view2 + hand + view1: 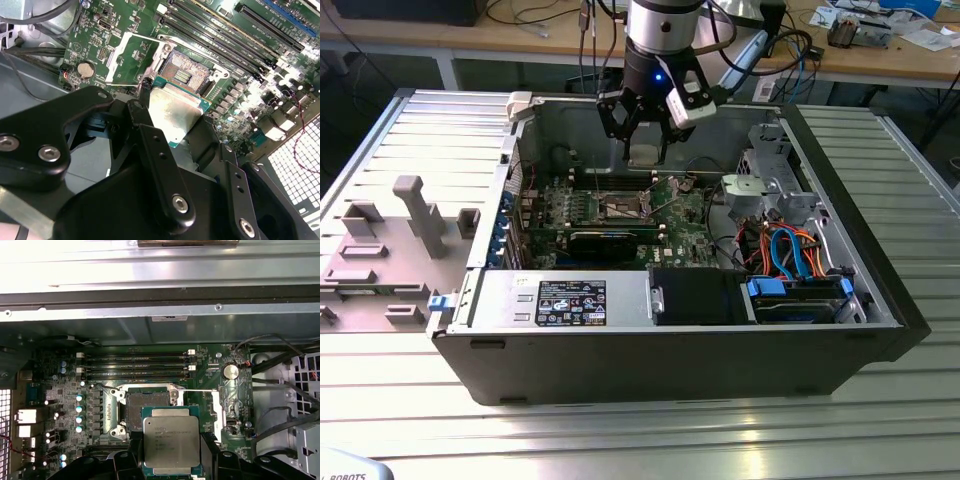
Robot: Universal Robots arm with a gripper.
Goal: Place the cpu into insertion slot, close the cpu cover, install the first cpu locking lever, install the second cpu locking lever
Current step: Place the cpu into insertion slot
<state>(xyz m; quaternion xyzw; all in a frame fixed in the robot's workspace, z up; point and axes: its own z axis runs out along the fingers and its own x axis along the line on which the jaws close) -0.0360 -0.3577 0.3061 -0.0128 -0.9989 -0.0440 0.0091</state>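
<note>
While black fingers (210, 452) clamp the small square silver-topped cpu (171, 440), it hovers near the bare brownish-gold insertion slot (147, 407); silver frame cpu cover (115, 55) stands open.

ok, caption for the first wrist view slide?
Gripper holding the cpu above the motherboard, close to the empty insertion slot.

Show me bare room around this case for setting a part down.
Free: the ribbed table nearest the exterior view's camera, bordering the case; the insertion slot, uncovered, with the cpu held in the hand. Crowded: cables beside the drive cage.
</note>
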